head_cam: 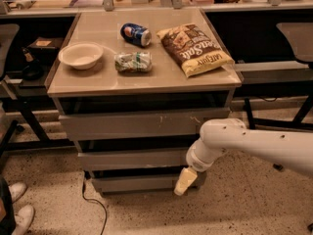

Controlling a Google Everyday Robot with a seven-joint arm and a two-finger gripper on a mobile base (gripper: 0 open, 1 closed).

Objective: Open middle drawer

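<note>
The plain grey flat-fronted middle drawer [132, 159] looks closed, and its right end is just above the jaws. The cream-coloured gripper [185, 181] on the white robot arm [264, 146] hangs low there; I cannot tell if the jaws are open. I judge this is the approach: next the jaws must rise, catch the drawer's edge and pull.

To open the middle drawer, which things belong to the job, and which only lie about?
Job: middle drawer; gripper, low, by the right end of the lowest drawer.
Lying about: bowl, blue can, crumpled wrapper, chip bag, on the cabinet top.
</note>
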